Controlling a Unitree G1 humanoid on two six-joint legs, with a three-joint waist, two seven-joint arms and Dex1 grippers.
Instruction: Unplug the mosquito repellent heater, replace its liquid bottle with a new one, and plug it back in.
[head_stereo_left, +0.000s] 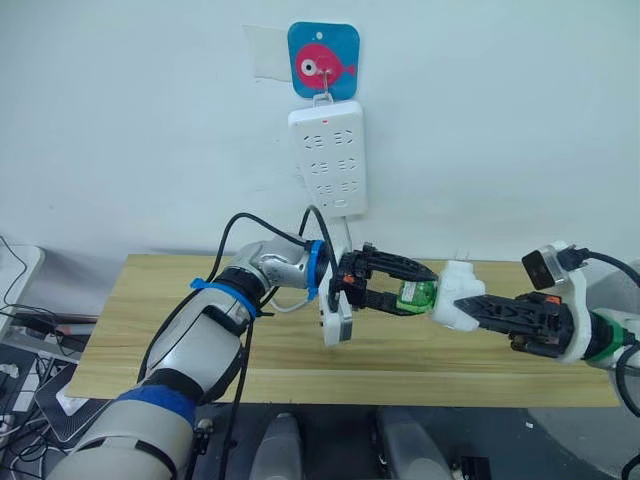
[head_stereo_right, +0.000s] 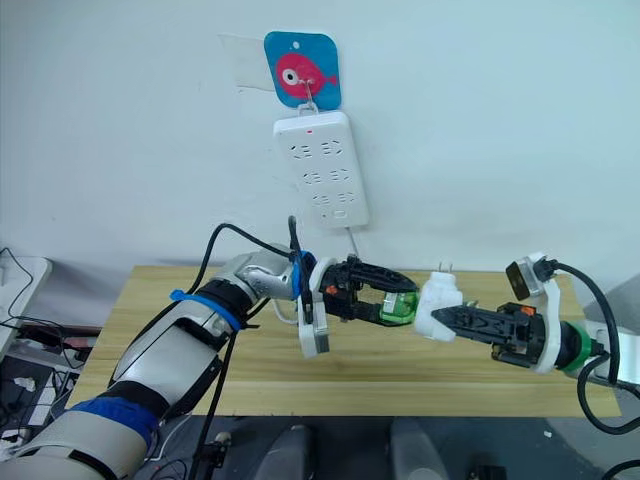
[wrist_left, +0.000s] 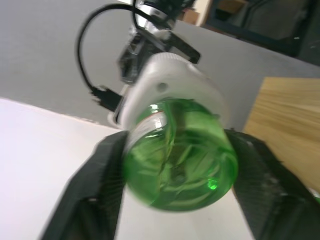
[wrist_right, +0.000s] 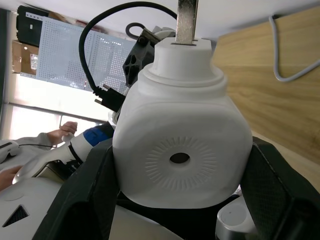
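The mosquito repellent heater (head_stereo_left: 459, 292) is a small white unit held in the air over the wooden table (head_stereo_left: 180, 350), with my right gripper (head_stereo_left: 470, 305) shut on its body. Its round vent (wrist_right: 179, 158) faces the right wrist camera and a metal prong (wrist_right: 186, 20) sticks out at its back. A green liquid bottle (head_stereo_left: 416, 295) pokes out of the heater toward my left arm. My left gripper (head_stereo_left: 405, 283) is opening around that bottle, and its black fingers (wrist_left: 107, 170) are on both sides of the bottle (wrist_left: 180, 155).
A long white power strip (head_stereo_left: 328, 158) hangs on the wall above the table from a blue hook plate with a pink fish (head_stereo_left: 322, 62). Its grey cord (wrist_right: 295, 75) trails down onto the tabletop. Cables and gear lie on the floor to the left (head_stereo_left: 25, 330).
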